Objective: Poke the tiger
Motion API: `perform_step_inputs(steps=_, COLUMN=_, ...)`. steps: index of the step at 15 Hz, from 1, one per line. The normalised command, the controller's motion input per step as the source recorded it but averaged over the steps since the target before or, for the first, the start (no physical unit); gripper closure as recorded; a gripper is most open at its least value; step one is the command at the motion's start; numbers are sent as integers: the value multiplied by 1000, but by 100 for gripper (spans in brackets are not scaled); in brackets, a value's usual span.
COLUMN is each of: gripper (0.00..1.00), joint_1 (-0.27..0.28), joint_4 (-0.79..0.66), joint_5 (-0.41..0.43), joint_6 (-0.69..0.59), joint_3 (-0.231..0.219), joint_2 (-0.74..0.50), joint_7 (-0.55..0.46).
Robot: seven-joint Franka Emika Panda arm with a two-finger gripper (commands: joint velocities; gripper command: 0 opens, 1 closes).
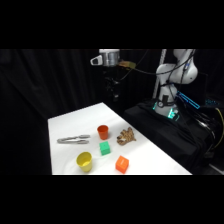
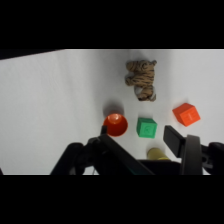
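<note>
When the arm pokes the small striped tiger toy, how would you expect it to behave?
The small tan-and-brown striped tiger toy looks soft and plush, so it would probably dent under a poke instead of resisting. It seems to lie flat on the white table, so rolling is unlikely. Being small, it is probably light and may slide rather than stay put.

Tan-and-brown striped tiger (image 2: pixel 141 80), orange-red cup (image 2: pixel 115 124), green block (image 2: pixel 146 127), orange block (image 2: pixel 186 114).
</note>
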Motion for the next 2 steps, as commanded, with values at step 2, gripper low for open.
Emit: perform_step_inputs(steps=2, gripper=0, joint_1=-13, joint_4=287, joint_5=261, joint_6=-280, joint_3=-21, joint_2=22, joint_7=-266)
